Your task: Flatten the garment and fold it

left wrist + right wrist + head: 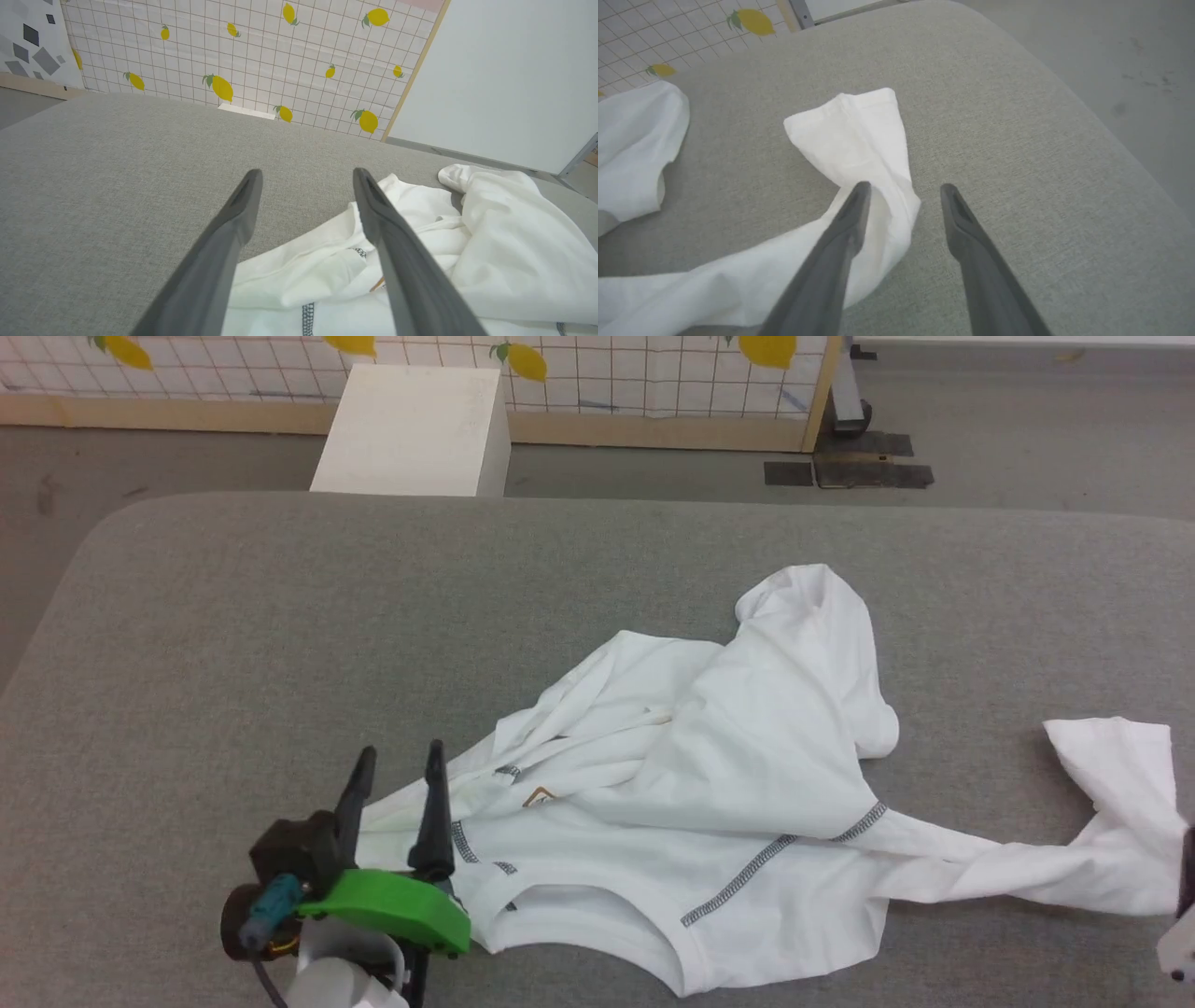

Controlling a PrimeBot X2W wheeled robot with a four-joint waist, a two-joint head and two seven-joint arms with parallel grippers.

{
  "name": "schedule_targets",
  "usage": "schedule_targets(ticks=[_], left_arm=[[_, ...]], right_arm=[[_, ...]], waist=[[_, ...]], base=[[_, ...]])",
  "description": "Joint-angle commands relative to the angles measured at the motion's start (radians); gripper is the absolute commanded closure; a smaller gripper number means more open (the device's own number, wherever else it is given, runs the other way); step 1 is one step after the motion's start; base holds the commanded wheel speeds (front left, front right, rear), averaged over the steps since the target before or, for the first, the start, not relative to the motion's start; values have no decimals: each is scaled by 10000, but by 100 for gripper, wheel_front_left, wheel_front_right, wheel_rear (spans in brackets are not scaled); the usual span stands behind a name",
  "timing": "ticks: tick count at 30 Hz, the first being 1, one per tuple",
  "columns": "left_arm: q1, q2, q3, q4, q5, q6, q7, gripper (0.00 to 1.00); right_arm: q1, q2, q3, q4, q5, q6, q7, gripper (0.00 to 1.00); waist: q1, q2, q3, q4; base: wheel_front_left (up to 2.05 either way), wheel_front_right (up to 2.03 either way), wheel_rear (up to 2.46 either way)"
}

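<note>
Your left gripper sits nearest, low at the left of the head view, behind a green wrist cover; its two dark fingers point away from you and stand wide apart with nothing between them; the right-hand finger lies over the edge of the garment, the other over bare grey cloth. You have the white shirt crumpled on the padded grey table, right of centre; its small chest label faces up near your left fingers, and a dark stitched seam runs across the near part. One sleeve trails out toward the right edge and ends in a twisted cuff. Your right gripper hovers low over that sleeve just short of the cuff, its fingers parted and clamping nothing; one finger crosses the fabric, the other is above bare table. Beyond the far edge a white box stands on the floor against a lemon-printed grid screen; you cannot tell what it holds.
</note>
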Motion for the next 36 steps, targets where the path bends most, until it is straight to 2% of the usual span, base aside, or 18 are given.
schedule_targets(ticks=[1, 5, 7, 14, 22, 23, 24, 25, 27, 30, 36], left_arm=[[17, 13, -121, 154, 233, -94, -45, 0], [-233, 204, -575, 616, 587, -180, 555, 0], [-479, 323, -804, 843, 790, -126, 1336, 0], [-1507, 569, -995, 1108, 1043, 293, 3887, 0], [-2976, 834, -1273, 1694, 1024, 35, 6246, 2], [-3133, 826, -1282, 1836, 935, -21, 6590, 53], [-3253, 820, -1294, 1915, 871, -69, 6821, 60], [-3403, 809, -1310, 1964, 799, -128, 7021, 100], [-3607, 769, -1317, 1984, 626, -244, 7222, 100], [-3854, 776, -1116, 1795, 534, -149, 6736, 100], [-3842, 861, 31, 1467, 328, 737, 4352, 100]], right_arm=[[21, -10, 316, -314, -174, -13, -469, 0], [191, -10, 1196, -1122, -276, -13, -1338, 0], [318, -10, 1755, -1462, -121, -13, -1506, 0], [555, -9, 2929, -1960, 194, -13, -1351, 0], [429, -9, 3715, -2134, 398, -13, -1272, 0], [387, -9, 3773, -2148, 417, -13, -1282, 0], [352, -9, 3810, -2152, 438, -13, -1289, 0], [310, -9, 3839, -2152, 457, -13, -1305, 0], [245, -9, 3866, -2126, 459, -13, -1342, 0], [171, -9, 3855, -2087, 454, -13, -1389, 0], [98, -9, 3821, -1966, 480, -13, -1446, 0]], waist=[[0, -1, -76, -66], [0, -1, -121, -201], [0, -1, -118, -303], [0, -1, 90, -550], [0, -1, 617, -702], [0, -1, 693, -717], [0, -1, 750, -731], [0, -1, 807, -745], [0, -1, 876, -752], [0, -1, 937, -733], [0, -1, 880, -589]], base=[[0, 0, 0], [0, 0, 0], [0, 0, 0], [0, 0, 0], [0, 0, 0], [0, 0, 0], [0, 0, 0], [0, 0, 0], [0, 0, 0], [0, 0, 0], [0, 0, 0]])
